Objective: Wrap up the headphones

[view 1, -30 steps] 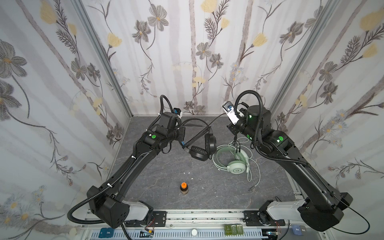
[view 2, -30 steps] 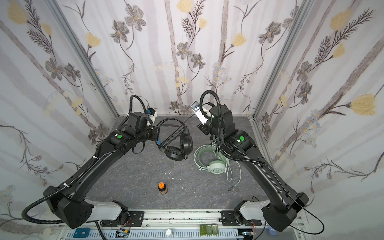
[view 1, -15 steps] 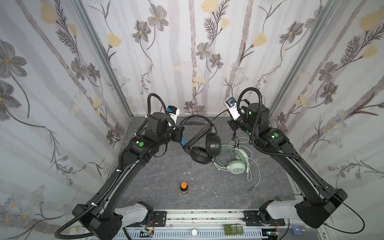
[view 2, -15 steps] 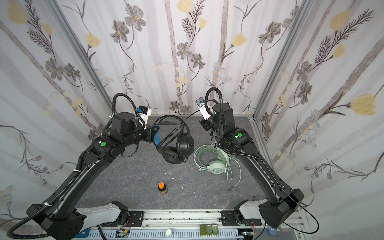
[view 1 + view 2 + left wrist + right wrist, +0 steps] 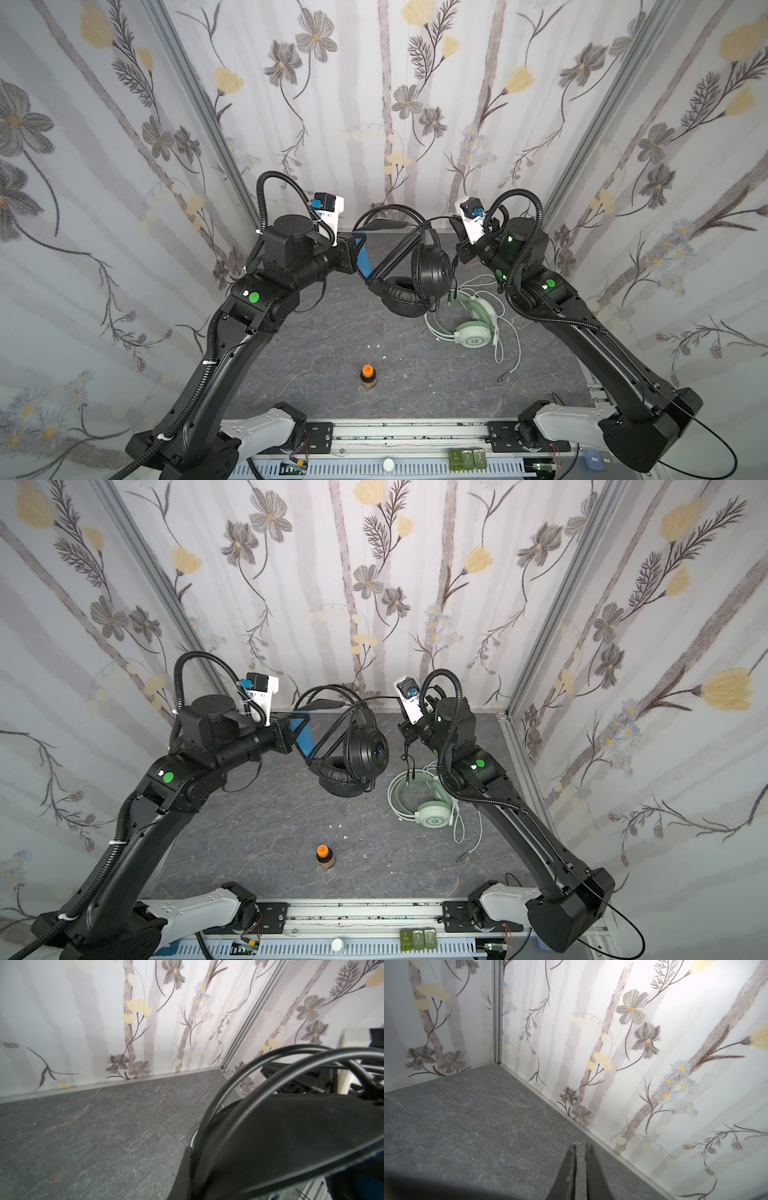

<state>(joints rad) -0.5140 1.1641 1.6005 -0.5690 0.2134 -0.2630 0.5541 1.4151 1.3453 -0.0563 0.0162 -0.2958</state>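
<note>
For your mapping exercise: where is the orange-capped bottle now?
In both top views the bottle stands on the table, front middle, apart from the black headphones and the green headphones behind it.

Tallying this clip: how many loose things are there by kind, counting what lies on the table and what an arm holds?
Headsets: 2, the black headset held by the left gripper and the green headset lying on the table
Bottles: 1, the orange-capped bottle standing on the table
Total: 3
</note>
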